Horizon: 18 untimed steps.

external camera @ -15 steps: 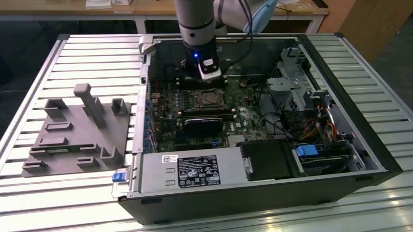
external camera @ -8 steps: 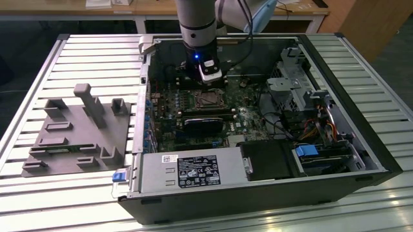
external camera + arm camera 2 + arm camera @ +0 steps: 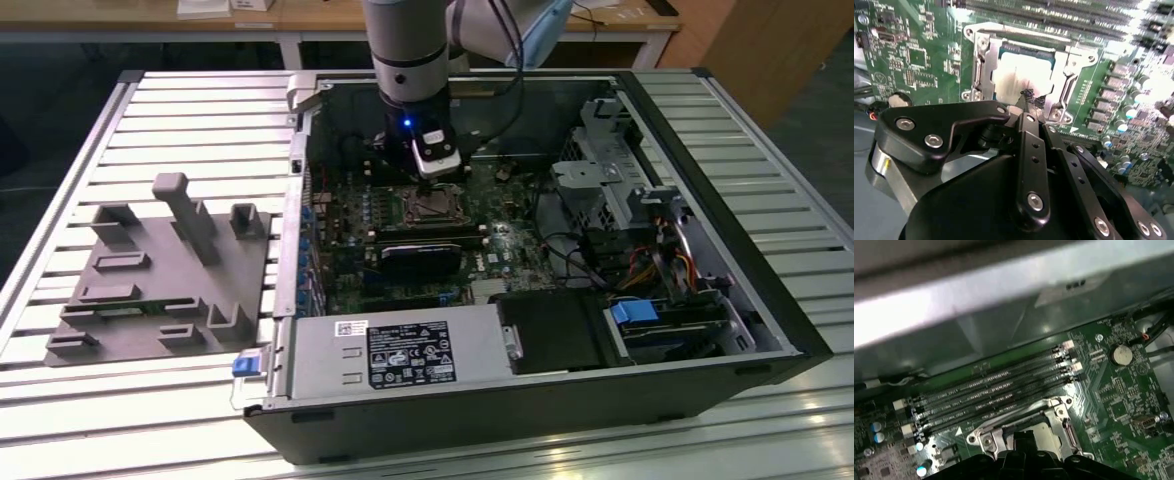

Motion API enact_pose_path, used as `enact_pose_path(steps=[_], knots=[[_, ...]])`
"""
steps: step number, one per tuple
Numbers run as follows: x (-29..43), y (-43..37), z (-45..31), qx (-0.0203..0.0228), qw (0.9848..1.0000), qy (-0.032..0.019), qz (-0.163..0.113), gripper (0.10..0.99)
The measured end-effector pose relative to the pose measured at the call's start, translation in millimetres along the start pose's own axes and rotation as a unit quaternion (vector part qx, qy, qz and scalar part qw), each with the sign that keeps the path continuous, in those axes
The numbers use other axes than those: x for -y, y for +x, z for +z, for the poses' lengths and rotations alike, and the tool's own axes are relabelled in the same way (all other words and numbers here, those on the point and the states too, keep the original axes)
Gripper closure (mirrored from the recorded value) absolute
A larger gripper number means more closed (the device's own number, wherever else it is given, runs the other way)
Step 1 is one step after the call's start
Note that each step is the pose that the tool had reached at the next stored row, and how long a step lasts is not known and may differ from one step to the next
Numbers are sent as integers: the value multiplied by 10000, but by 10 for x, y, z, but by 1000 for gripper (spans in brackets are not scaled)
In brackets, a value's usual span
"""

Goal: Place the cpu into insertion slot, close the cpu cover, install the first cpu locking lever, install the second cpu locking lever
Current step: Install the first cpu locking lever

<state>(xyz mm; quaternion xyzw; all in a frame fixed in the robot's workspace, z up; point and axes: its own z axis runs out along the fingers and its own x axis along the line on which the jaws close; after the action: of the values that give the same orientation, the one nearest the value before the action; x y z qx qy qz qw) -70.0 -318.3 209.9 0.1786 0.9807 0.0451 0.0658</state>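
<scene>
The cpu point(image 3: 1021, 67) lies flat in the insertion slot point(image 3: 430, 208), its silver-grey top glaring bright in the second wrist view. The cpu cover point(image 3: 985, 60), a silvery frame, lies down around the chip. A thin metal lever point(image 3: 1070, 84) runs along one side of the frame. My gripper point(image 3: 1030, 100) hangs just above the edge of the socket, with its black fingers pressed together and nothing visibly between them. In the exterior view the gripper point(image 3: 437, 178) is low inside the case, right over the socket. The first wrist view catches the cover point(image 3: 985, 439) beyond the fingertips point(image 3: 1023, 438).
The open computer case point(image 3: 747, 300) lies on a slatted metal table. Memory slots point(image 3: 989, 395) run beside the socket, and a black heat-sink block point(image 3: 420, 258) sits near it. Drive cages and cables point(image 3: 627, 190) crowd the exterior view's right. A grey fixture point(image 3: 160, 270) stands at the left.
</scene>
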Motion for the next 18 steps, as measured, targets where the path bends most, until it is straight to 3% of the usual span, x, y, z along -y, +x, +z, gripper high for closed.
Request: enact_pose_path(steps=[8, 18], knots=[[109, -42, -7, 14, 10000, 37, -5, 984], [83, -130, 7, 27, 9998, 149, -102, 984]])
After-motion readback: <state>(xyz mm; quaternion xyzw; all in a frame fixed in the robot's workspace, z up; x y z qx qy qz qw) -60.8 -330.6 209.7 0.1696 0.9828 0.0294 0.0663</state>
